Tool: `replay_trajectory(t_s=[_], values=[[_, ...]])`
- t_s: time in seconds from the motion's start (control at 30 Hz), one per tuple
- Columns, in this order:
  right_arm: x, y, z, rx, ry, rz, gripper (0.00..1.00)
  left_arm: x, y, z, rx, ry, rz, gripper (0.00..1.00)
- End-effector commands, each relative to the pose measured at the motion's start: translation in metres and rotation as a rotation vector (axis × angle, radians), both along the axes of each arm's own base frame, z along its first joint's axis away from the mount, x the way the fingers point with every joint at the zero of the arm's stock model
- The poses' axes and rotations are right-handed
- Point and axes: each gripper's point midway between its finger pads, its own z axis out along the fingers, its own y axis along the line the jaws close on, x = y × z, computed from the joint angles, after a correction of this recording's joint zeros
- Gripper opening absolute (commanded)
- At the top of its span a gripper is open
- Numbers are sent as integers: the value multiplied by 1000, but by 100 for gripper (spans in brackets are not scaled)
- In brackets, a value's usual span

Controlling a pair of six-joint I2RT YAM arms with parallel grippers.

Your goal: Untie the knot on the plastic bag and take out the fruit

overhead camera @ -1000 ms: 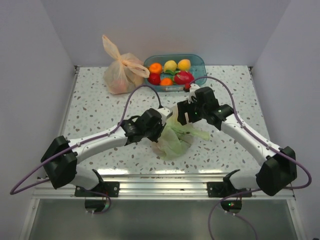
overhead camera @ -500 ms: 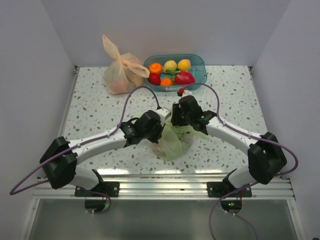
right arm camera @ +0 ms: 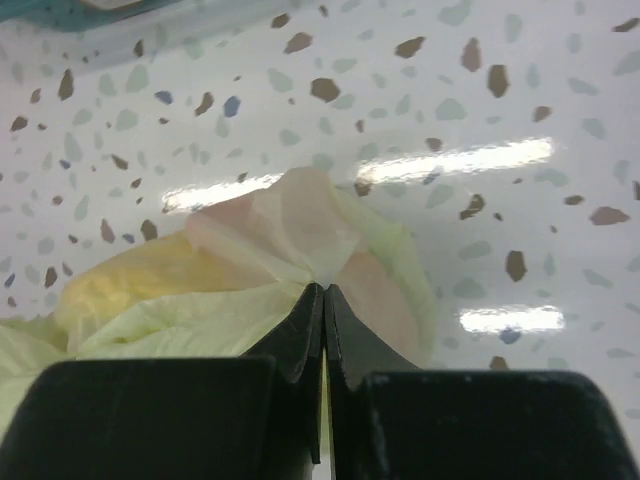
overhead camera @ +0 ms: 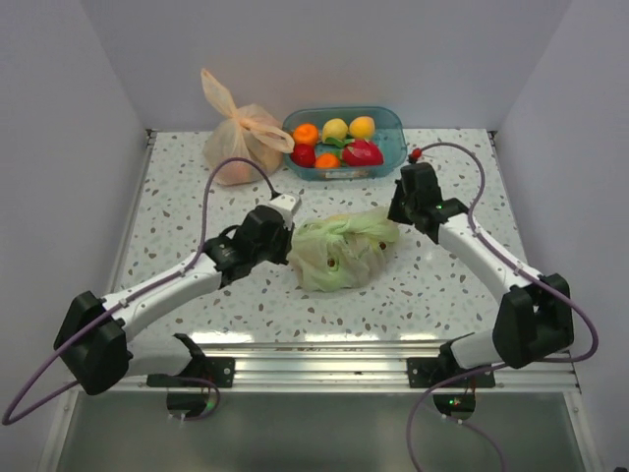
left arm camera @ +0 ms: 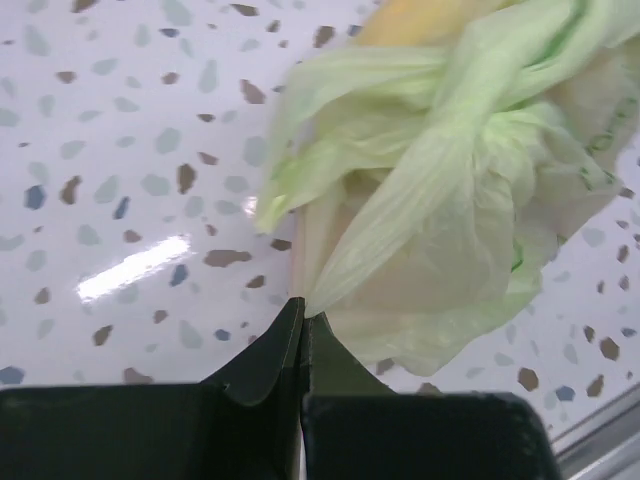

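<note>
The pale green plastic bag (overhead camera: 339,258) lies in the middle of the table, stretched sideways between my two grippers. My left gripper (overhead camera: 291,234) is shut on a pinch of the bag's film (left arm camera: 400,230) at its left end. At the bag's right end my right gripper (overhead camera: 395,220) is shut on another pinch of film (right arm camera: 300,225). The knot (left arm camera: 470,110) is still tied, a twisted green bunch on top of the bag (overhead camera: 344,228). Fruit shows only as yellow (right arm camera: 130,285) and pinkish shapes through the plastic.
A tied peach-orange bag (overhead camera: 236,143) stands at the back left. Next to it the blue basket (overhead camera: 395,138) holds several loose fruits. White walls close in the table on the left, back and right.
The right gripper has closed on the bag and pulled back to the right. The left arm has drawn its end to the left. The bag is now stretched sideways between them.
</note>
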Motion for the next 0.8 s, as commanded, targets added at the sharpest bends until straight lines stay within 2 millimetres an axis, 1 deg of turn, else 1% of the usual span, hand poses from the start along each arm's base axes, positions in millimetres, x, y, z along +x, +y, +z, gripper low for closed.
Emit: replay_trajectory(t_s=[0.0,0.03,0.07,0.1,0.13,0.17,0.2,0.23,0.27,0.3,0.33,0.37,0.4,0.43,0.5,0.53,0.57,0.67,0.7,0.73,0.77], values=[[-3,-39,30,-56,-41,-103,0,19,52,0,99,-27,132,0],[-8,-33,32,-26,-35,-79,0,27,53,10,100,-52,145,0],[-12,-31,30,-8,-28,-73,0,33,53,15,100,-67,150,0],[-16,-28,39,29,-51,-66,0,40,52,15,111,-73,145,0],[-19,-22,40,58,-49,-49,0,47,46,28,91,-94,139,1],[-25,-14,39,99,-34,-16,0,50,41,33,83,-97,129,7],[-29,-9,41,130,-33,-10,0,51,37,33,80,-84,123,14],[-32,-5,45,147,-41,2,0,54,30,45,46,-92,110,28],[-36,-1,44,158,-37,16,0,53,26,47,21,-81,111,35],[-40,6,47,168,-41,37,0,50,19,56,-23,-80,94,50],[-42,9,49,174,-45,46,0,48,17,60,-53,-74,97,60],[-45,14,49,182,-43,63,0,45,13,65,-103,-55,120,68],[-48,22,50,184,-48,88,0,40,13,74,-144,-59,130,79],[-50,25,50,181,-52,96,0,35,8,77,-176,-44,128,81],[-54,34,48,175,-56,119,0,26,-3,85,-246,-32,136,88],[-56,37,43,176,-48,125,0,24,-8,86,-253,-35,133,91],[-56,41,44,185,-55,133,0,19,-15,85,-257,-27,129,91],[-56,43,39,185,-55,137,0,23,-22,64,-233,34,183,92],[-55,43,39,182,-59,138,0,27,-25,51,-223,58,205,91],[-55,43,38,179,-59,140,0,30,-25,47,-226,60,227,91],[-55,43,39,177,-61,142,0,34,-29,46,-258,58,249,91]])
